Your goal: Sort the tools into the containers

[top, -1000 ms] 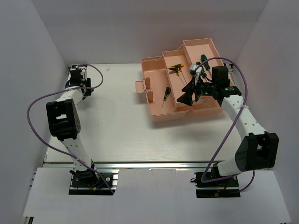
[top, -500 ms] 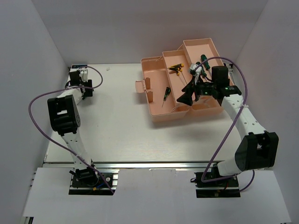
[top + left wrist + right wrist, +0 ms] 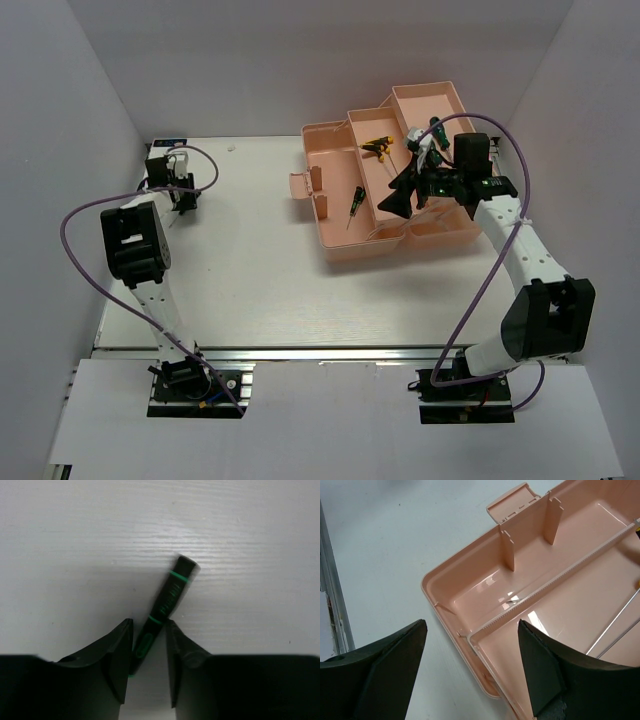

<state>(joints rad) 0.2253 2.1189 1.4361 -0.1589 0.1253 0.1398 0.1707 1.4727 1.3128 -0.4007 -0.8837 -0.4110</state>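
**Technician A:** Since the earlier frame, the left arm has pulled in over the table's far-left corner and its jaws have drawn closer together. The right arm has shifted slightly farther back over the toolbox (image 3: 340,245).

**Technician B:** Which step does that indicate?

**Technician A:** Pick-up of a tool that is still outside the box, most likely. The left gripper (image 3: 148,626) straddles a small screwdriver (image 3: 170,592) lying flat on the table (image 3: 75,540), well apart from the toolbox. The jaws stand narrow, one on each side of the handle. A sliver of table still shows beside one finger, so no firm grip is confirmed.

**Technician B:** And the right gripper?

**Technician A:** The right gripper (image 3: 472,624) hangs wide and empty above the toolbox's near corner.

**Technician B:** How does the tool look?

**Technician A:** It is slim and dark-handled with thin green rings, and it lies at a slant with its butt end pointing away from the fingers. Its tip is hidden under the gripper.

**Technician B:** What does the next move call for?

**Technician A:** Closing fully on the handle, lifting straight up, then carrying the tool across the table. A matching small screwdriver (image 3: 355,203) already lies in a left-hand compartment, which is the probable destination. The T-handle keys (image 3: 378,147) and the green-handled screwdrivers (image 3: 428,133) occupy other trays.
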